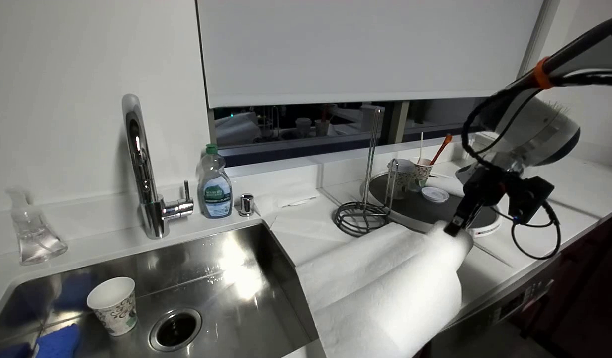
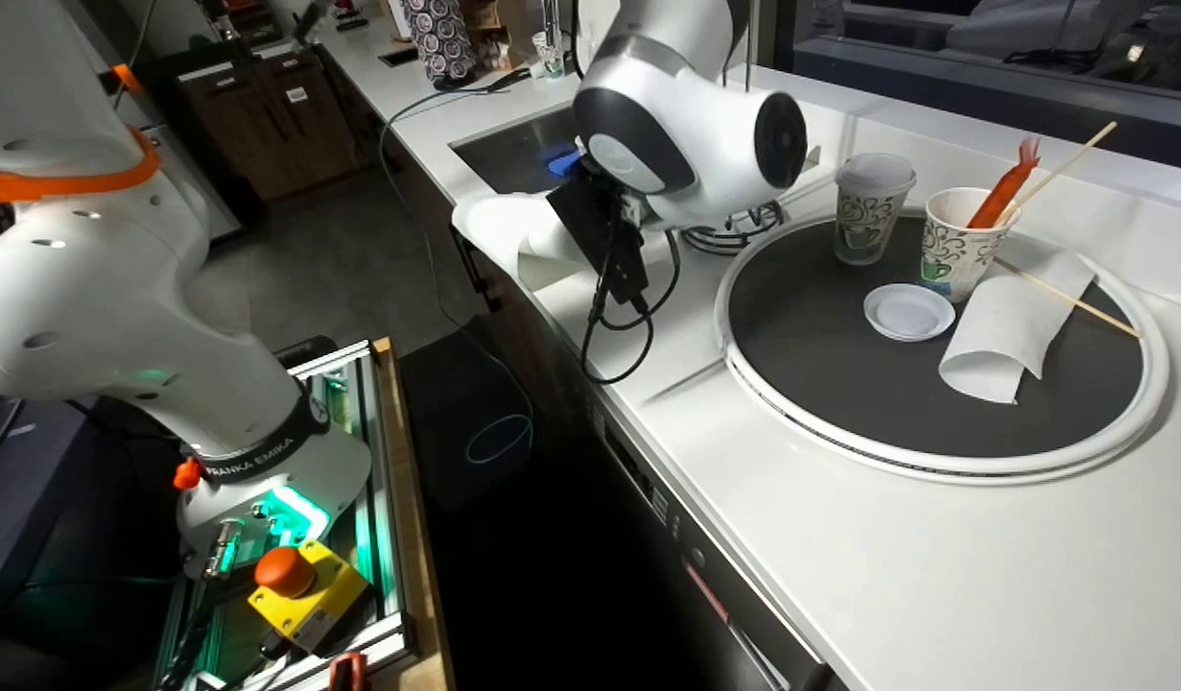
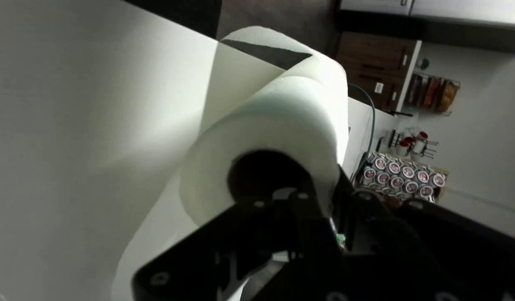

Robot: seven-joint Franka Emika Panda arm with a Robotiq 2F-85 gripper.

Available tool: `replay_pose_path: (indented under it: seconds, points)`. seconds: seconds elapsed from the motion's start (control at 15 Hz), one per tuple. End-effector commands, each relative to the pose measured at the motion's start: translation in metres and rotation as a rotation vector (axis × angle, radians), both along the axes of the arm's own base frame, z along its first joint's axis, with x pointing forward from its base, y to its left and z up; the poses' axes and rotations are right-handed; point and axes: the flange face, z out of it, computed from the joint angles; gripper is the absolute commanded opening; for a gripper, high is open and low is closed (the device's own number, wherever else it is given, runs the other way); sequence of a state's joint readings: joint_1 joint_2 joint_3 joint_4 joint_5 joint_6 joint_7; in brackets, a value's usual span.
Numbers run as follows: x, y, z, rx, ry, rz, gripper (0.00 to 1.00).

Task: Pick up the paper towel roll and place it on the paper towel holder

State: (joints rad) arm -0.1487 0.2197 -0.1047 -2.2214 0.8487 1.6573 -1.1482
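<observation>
The paper towel roll (image 1: 400,293) is a big white cylinder lying on its side at the counter's front edge, its loose sheet spread toward the sink. It also shows in an exterior view (image 2: 508,226) beyond the arm. In the wrist view the roll (image 3: 278,113) faces me with its dark core hole. My gripper (image 1: 455,227) is at this end of the roll. In the wrist view the gripper (image 3: 326,186) has one finger in the core and one outside, pinching the wall. The paper towel holder (image 1: 371,164) stands upright behind the roll; its dark ring base (image 2: 720,240) is partly hidden by the arm.
A round dark tray (image 2: 830,384) with paper cups (image 2: 955,240), a lid and paper stands beside the holder. The sink (image 1: 226,308) holds a paper cup (image 1: 114,306) and a blue sponge (image 1: 59,342). A tap (image 1: 141,174) and soap bottle (image 1: 216,194) stand behind it.
</observation>
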Motion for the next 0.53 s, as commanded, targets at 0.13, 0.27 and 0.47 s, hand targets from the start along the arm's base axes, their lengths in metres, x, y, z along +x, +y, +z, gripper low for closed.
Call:
replay_pose_path:
  seconds: [0.13,0.27,0.47]
  points:
    - [-0.032,-0.026,0.128,-0.15,-0.252,0.028,0.03]
    - [-0.038,-0.026,0.169,-0.175,-0.337,0.026,0.03]
    - [-0.049,-0.023,0.217,-0.199,-0.44,0.031,0.03]
